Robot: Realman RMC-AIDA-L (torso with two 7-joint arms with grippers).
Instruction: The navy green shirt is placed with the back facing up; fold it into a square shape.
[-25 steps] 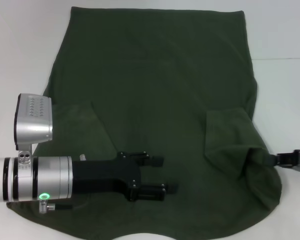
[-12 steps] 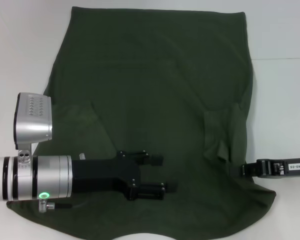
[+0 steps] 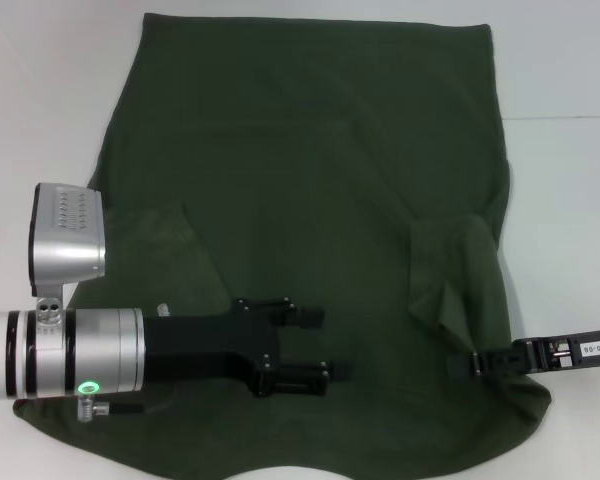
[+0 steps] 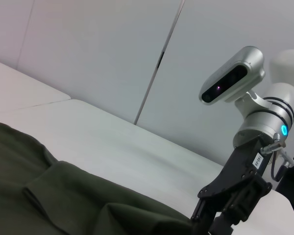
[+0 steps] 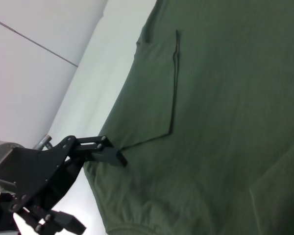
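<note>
The navy green shirt point(image 3: 310, 200) lies flat on the white table point(image 3: 570, 200). The left pincer point(image 3: 315, 345) hovers over it, wide open and holding nothing. The right pincer point(image 3: 470, 364) is letting go of the shirt near its right edge.

Navy green shirt point(image 5: 220, 122): spread flat, plain side up, one sleeve folded inward beside the finger. Left gripper point(image 5: 83, 183): black, fingers apart, both over the shirt's middle. White table point(image 5: 95, 83): beyond that gripper.
</note>
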